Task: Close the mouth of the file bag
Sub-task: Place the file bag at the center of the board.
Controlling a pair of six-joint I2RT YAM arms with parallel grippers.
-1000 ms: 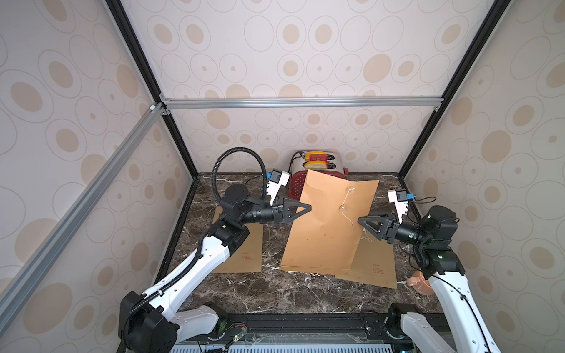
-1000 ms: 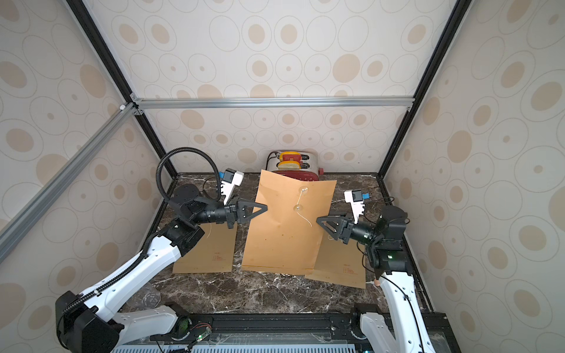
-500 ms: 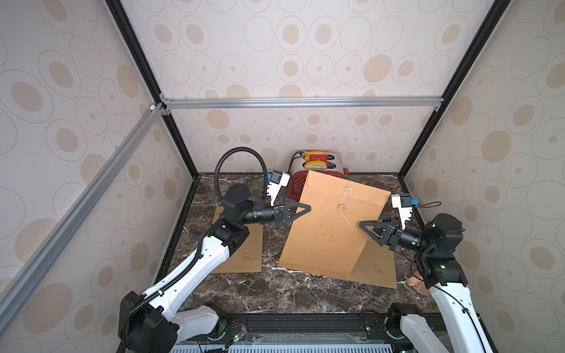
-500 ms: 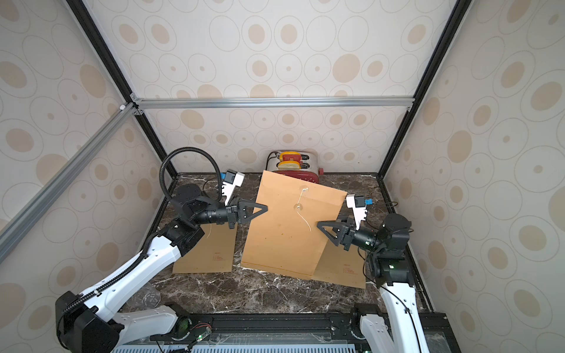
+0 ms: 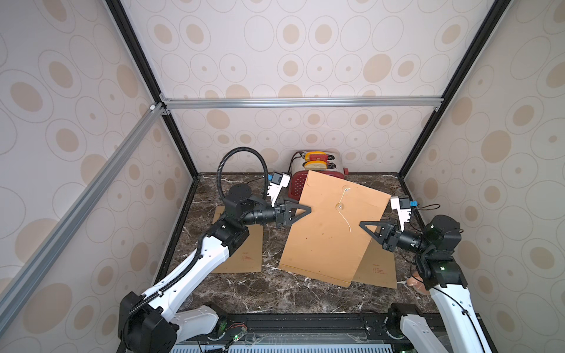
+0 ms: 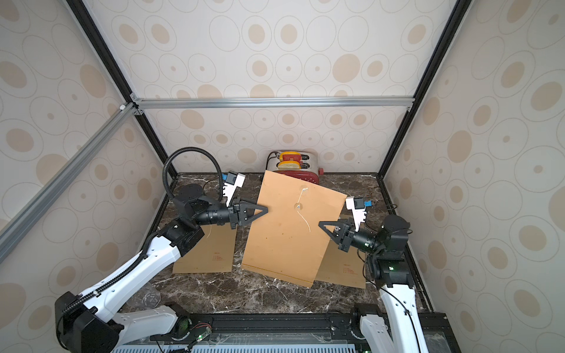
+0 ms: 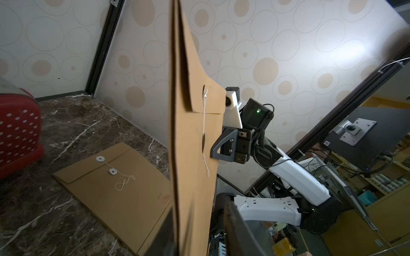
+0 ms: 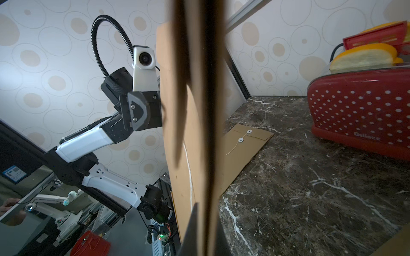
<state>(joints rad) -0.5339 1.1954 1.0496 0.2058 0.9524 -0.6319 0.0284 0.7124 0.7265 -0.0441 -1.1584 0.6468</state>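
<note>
Item: file bag (image 5: 324, 241), plain brown kraft paper, rectangular.
Pose: lifted, steeply tilted, mouth end uppermost toward the back wall, over the counter (image 5: 275, 293) middle.
Flap (image 5: 330, 185): folded down onto the front.
String (image 5: 347, 220): white, unwound, hanging loose past the lower disc (image 5: 340, 207).

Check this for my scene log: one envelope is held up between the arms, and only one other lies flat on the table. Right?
No, two lie flat: the left envelope and the right envelope, in both top views. The raised envelope is held up between the arms.
</note>
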